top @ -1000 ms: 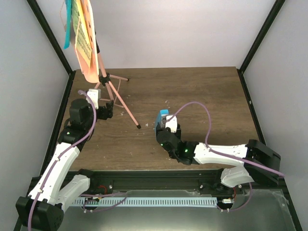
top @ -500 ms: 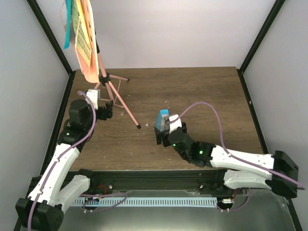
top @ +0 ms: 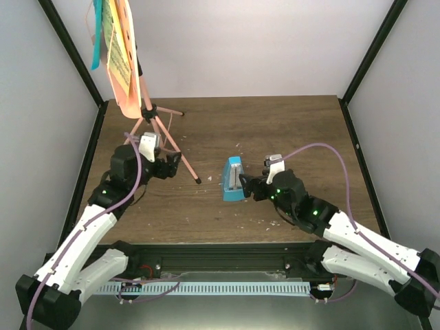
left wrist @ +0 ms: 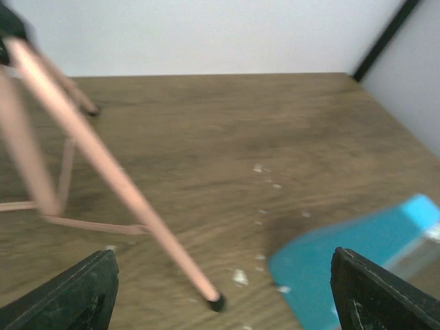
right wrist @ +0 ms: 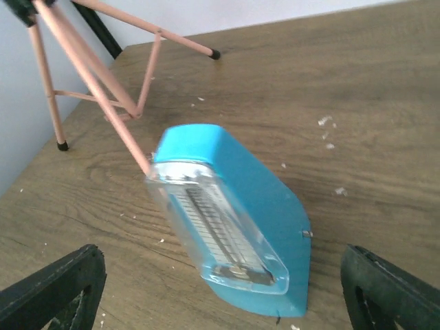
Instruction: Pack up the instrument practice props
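Cut off up top: the salmon-pink music stand (top: 157,127) runs out of the overhead view at the upper edge. We only get the lower part of its desk (top: 124,93), never the top.
Sheets: the music sheets (top: 118,58) on that desk show as a yellow page with dark print we can't read, plus a sliver of blue at the left. How many there are, no idea.
Blurry bit: the left wrist view is smeared. The stand's legs (left wrist: 103,165) are soft pink streaks there, and the metronome is just a blue corner clipped by the lower right edge.
Metronome: the small blue metronome (top: 234,179) sits on the wooden surface (top: 295,130), roughly mid-way across and nearer the front. Its clear cover faces the front as far as we can tell. It's standing upright on its base.
Right pincer: the right pincer (top: 254,185) is just beside the metronome's right side, fingers spread wide, nothing in them. In its wrist view the metronome sits ahead between the two fingertips with a gap on both sides.
Left pincer: the left pincer (top: 173,163) is also wide and empty, right by the stand's near leg. Its wrist view shows that leg's black foot (left wrist: 216,301) between the fingers, not touched.
Stand spot: far left corner of the surface, up on its legs, well apart from the metronome.
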